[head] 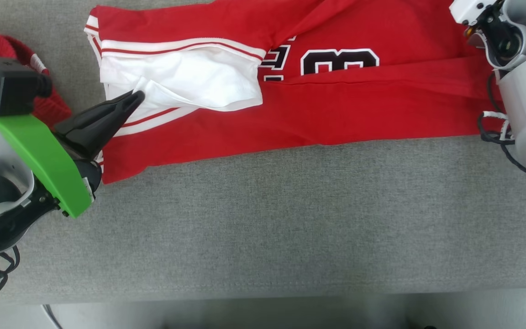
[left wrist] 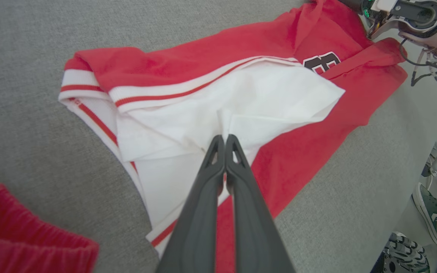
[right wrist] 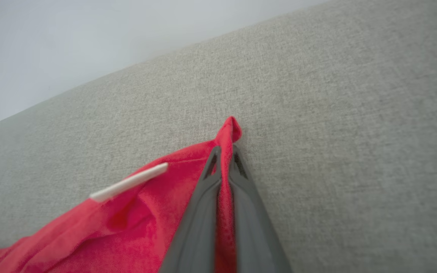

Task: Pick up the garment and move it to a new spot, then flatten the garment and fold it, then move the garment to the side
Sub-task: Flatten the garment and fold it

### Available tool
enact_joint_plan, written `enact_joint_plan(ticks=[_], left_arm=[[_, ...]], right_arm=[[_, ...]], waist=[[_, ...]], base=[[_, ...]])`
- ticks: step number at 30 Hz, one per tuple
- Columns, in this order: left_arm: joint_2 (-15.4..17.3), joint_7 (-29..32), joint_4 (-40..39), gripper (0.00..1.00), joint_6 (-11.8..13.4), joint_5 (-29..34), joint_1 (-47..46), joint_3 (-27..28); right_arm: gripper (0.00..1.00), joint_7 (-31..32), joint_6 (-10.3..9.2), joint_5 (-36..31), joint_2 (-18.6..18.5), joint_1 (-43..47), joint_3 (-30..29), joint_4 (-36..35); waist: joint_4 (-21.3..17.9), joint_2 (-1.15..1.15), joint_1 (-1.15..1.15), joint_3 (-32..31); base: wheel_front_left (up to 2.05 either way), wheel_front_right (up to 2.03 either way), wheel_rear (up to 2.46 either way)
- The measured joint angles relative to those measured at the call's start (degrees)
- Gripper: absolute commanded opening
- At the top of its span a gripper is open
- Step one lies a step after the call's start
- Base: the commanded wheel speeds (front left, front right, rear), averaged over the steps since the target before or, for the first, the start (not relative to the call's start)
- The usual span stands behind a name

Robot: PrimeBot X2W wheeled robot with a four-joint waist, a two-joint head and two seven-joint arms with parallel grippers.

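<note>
Right gripper [right wrist: 224, 151] clamps garment [right wrist: 127, 220] corner in wrist view; left gripper [left wrist: 225, 138] pinches lining [left wrist: 271, 98].

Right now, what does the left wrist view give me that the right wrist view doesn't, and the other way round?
Left wrist view: the left gripper shut on the white panel of the jersey, the black number, and another red garment lying apart. Right wrist view: the right gripper shut on a red fold, with a white strip beside it. Both: the jersey on the grey surface.
</note>
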Motion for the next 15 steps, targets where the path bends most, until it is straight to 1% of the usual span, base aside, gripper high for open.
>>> enact_joint_plan(ticks=[4,9,12,13,15], left_arm=[[0.27,-1.19,0.92,0.00,0.00,0.00,0.02,-0.71],[2.00,-3.63,2.47,0.00,0.00,-0.11,0.24,-1.44],[2.18,-5.34,3.24,0.00,0.00,-0.75,0.66,-1.40],[2.18,-5.34,3.24,0.00,0.00,-0.75,0.66,-1.40],[2.16,-6.11,3.26,0.00,0.00,-1.20,1.29,-1.66]], right_arm=[[0.00,-2.67,0.71,0.00,0.68,0.03,0.13,0.79],[0.00,-7.66,1.92,-0.43,0.78,0.55,0.52,0.77],[0.00,-10.94,2.59,-0.64,0.85,1.19,0.89,0.55],[0.00,-10.94,2.59,-0.64,0.85,1.19,0.89,0.55],[0.00,-12.94,2.94,-0.73,0.70,2.07,1.16,0.40]], waist=[[-0.66,0.00,0.00,-0.87],[-1.82,0.00,0.00,-2.22],[-2.54,0.00,0.00,-3.14],[-2.54,0.00,0.00,-3.14],[-2.94,0.00,0.00,-3.82]], base=[[0.00,0.00,0.00],[0.00,0.00,0.00],[0.00,0.00,0.00],[0.00,0.00,0.00],[0.00,0.00,0.00]])
